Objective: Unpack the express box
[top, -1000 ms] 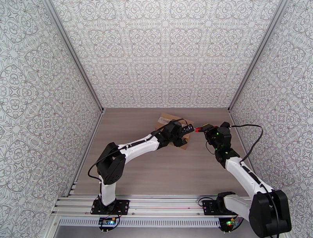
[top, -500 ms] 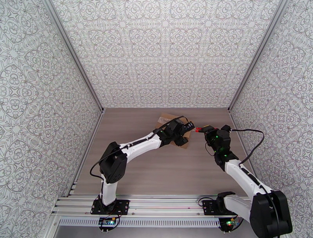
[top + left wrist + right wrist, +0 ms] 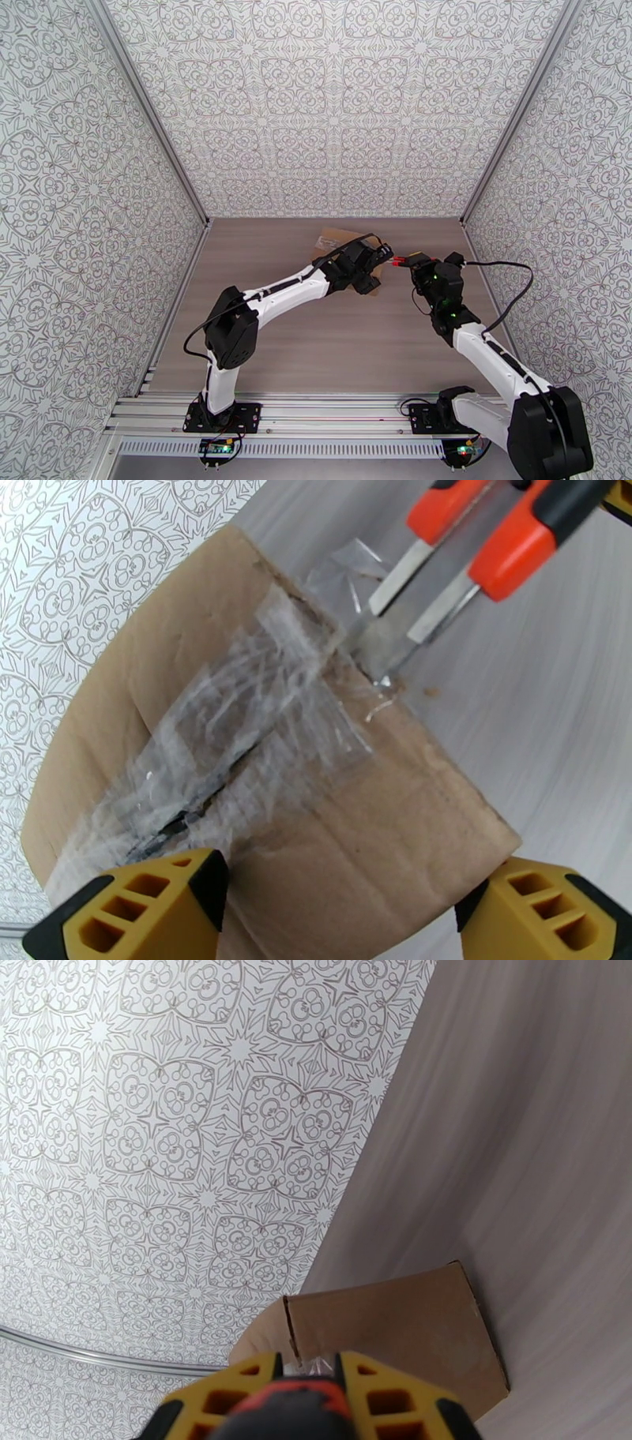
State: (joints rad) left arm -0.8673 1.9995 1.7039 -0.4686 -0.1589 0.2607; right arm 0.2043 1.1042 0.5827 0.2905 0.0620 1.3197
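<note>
Behind the yellow, hollow-celled, black-edged fingers of the left gripper, the left arm and right arm are white tubular links between bulky black joints, each trailed by a thin black cable, with green lights glowing near the right wrist.

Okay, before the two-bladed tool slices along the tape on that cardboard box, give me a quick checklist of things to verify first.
1. right gripper shut on the red-and-black two-bladed tool: ok.
2. blades at the taped seam of the express box: ok.
3. left gripper straddling the box: ok.
4. left fingers clamping it firmly: cannot tell.
5. Tape cut through, flaps free: not ok, wrinkled tape covers the seam.
</note>
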